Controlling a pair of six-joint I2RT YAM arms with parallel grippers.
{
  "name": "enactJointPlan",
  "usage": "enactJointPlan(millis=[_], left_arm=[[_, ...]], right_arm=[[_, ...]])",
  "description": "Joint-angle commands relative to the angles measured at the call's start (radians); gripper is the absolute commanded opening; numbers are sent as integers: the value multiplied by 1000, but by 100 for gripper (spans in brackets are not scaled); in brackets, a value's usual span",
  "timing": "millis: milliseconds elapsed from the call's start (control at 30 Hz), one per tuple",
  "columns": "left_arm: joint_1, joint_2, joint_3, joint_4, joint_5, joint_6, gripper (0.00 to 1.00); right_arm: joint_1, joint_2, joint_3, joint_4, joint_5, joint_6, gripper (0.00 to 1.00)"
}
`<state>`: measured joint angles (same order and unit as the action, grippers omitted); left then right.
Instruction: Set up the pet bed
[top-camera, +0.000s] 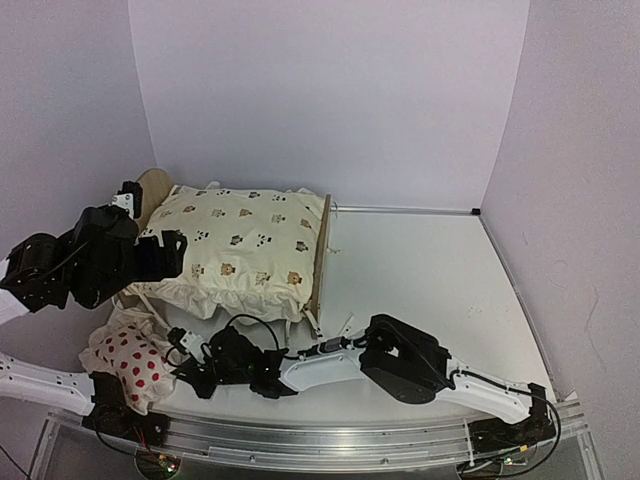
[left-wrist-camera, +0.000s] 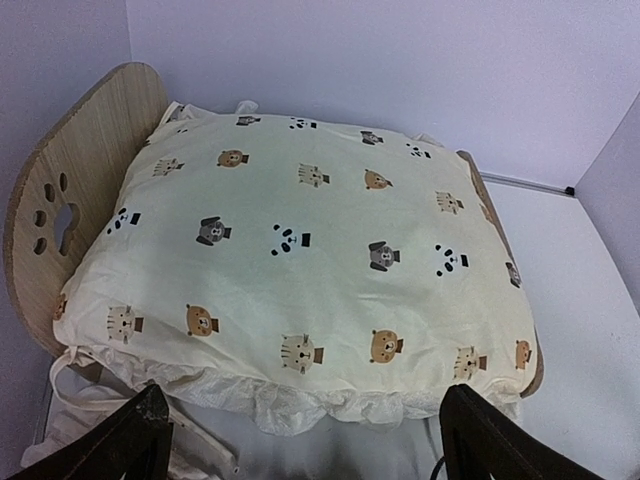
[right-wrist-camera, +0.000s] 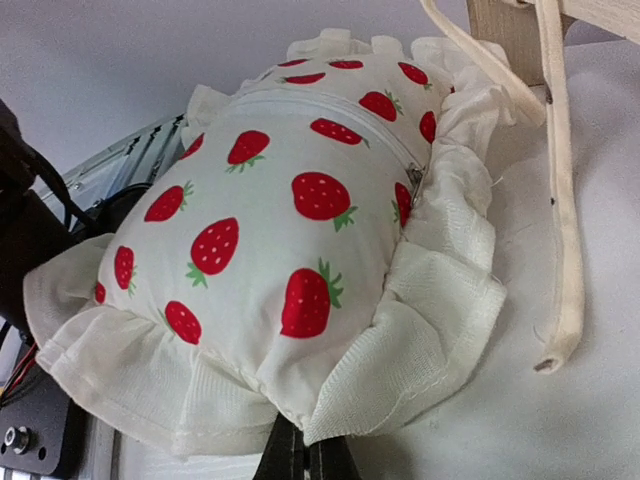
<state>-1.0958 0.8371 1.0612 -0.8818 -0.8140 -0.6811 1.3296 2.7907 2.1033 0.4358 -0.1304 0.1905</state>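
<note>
Grippers first. Right gripper (right-wrist-camera: 300, 455): jaws pressed together at the bottom edge of the pillow (right-wrist-camera: 270, 230), pinching its white frill. The fabric drapes over the tips, so how deep the bite goes can't be read. From overhead, the right arm reaches across to the left and its gripper (top-camera: 180, 345) sits against the pillow's (top-camera: 128, 362) right side.

Left gripper (left-wrist-camera: 305, 415): jaws spread wide, holding nothing. One finger (left-wrist-camera: 135, 440) is at the bottom left of its wrist view and the other at the bottom right, both cut off by the frame edge. It hovers just off the near side of the cushion (left-wrist-camera: 300, 250); can't tell whether it touches.

Pet bed (top-camera: 320, 255) is at the back left of the table (top-camera: 430, 280), with the headboard (left-wrist-camera: 75, 170) to the left and its paw-print cutout visible. The cushion covers the whole top, so the bed's base is hidden. Only the headboard and a thin edge of the footboard show.

Pillow lies on the table just in front of the bed, apart from the cushion. The left arm blocks the bed's near-left corner from overhead and overlaps the pillow's lower edge. A loose cushion tie (right-wrist-camera: 560, 200) hangs beside the pillow in the right wrist view.
</note>
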Motion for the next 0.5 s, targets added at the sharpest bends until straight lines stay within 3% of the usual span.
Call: enactJointPlan(millis=[0, 200, 467], left_arm=[[4, 3, 13, 12, 27, 9, 93], [4, 57, 68, 24, 103, 74, 91], [2, 102, 92, 80, 233, 244, 89]], right_arm=[[5, -164, -236, 148, -19, -9, 0], [5, -464, -615, 263, -12, -100, 0], [4, -818, -960, 267, 72, -372, 0]])
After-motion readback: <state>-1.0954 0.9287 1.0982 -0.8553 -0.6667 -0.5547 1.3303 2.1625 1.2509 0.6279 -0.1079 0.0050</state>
